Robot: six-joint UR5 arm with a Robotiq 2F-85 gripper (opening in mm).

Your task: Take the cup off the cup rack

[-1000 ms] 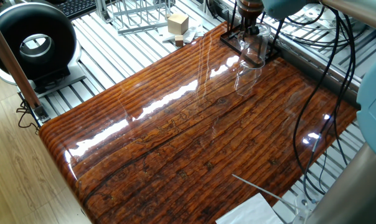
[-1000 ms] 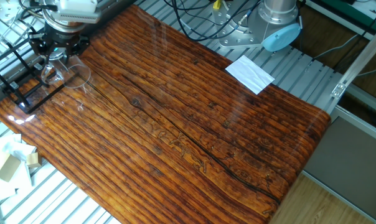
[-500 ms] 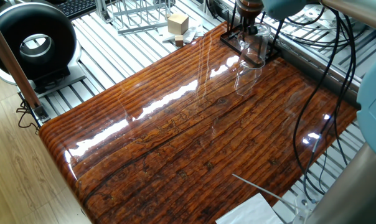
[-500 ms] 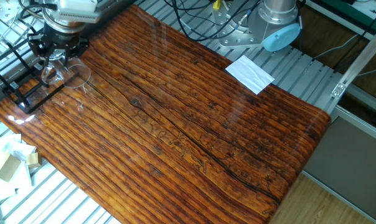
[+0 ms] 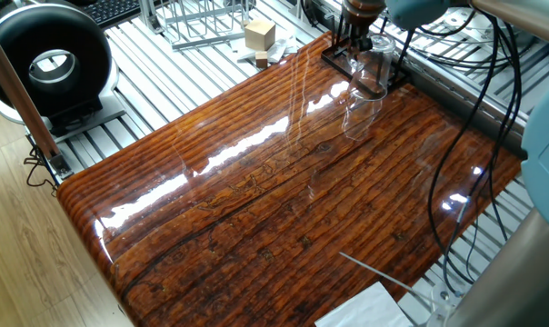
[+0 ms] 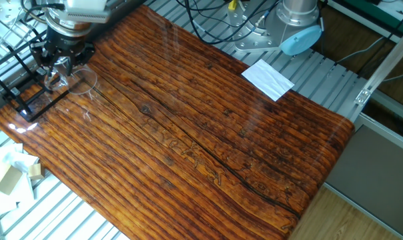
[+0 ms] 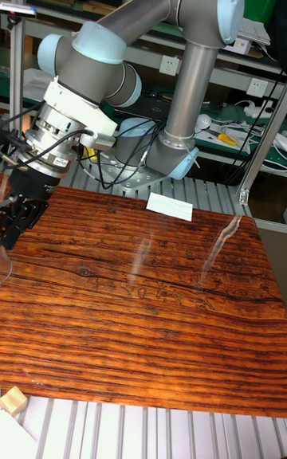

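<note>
A glossy grained wood table (image 5: 284, 209) carries a clear glass cup (image 5: 373, 71) and black wire cup rack (image 6: 18, 100).

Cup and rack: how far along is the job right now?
Done: the claw has reached the cup at the table's far corner. In hand: it sits at the cup's rim, but whether it is clamped cannot be told. Left: the cup sits tilted at the cup rack, so it seems yet to be lifted clear.
</note>
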